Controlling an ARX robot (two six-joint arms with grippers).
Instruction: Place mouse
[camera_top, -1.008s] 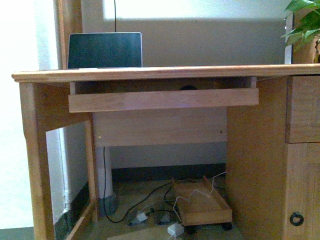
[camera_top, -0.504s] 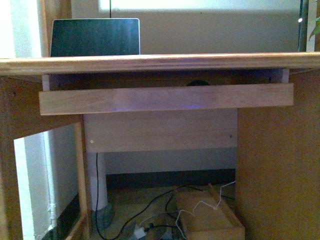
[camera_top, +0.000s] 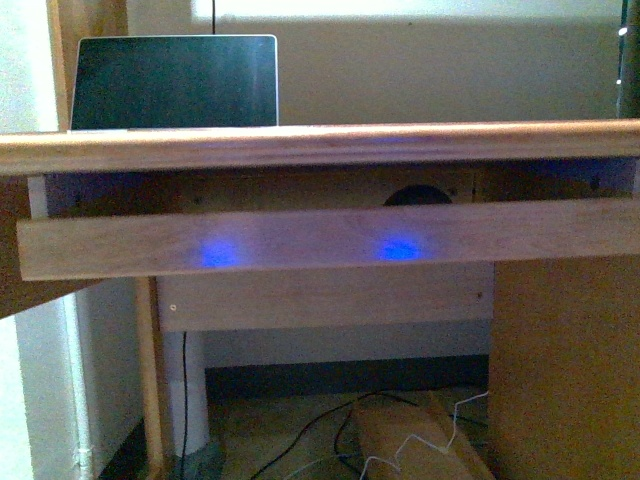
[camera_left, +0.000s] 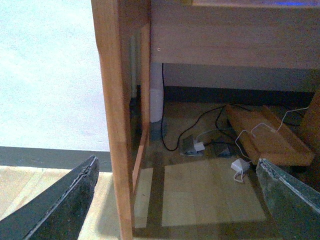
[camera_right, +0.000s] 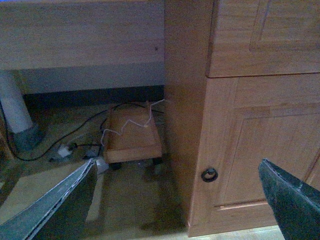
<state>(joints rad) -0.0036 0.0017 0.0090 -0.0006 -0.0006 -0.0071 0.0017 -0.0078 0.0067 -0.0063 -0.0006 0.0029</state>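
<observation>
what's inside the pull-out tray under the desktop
Only a dark rounded top, probably the mouse, shows above the tray's front board. The board covers everything else inside.

You will find no text, label, brand or number that can be read in any of the three views. The dark screen (camera_top: 175, 82) standing on the bench (camera_top: 320, 145) has a blank face. The two blue glows (camera_top: 398, 248) on the front board (camera_top: 320, 240) just under the bench top are plain patches of light, not characters.
</observation>
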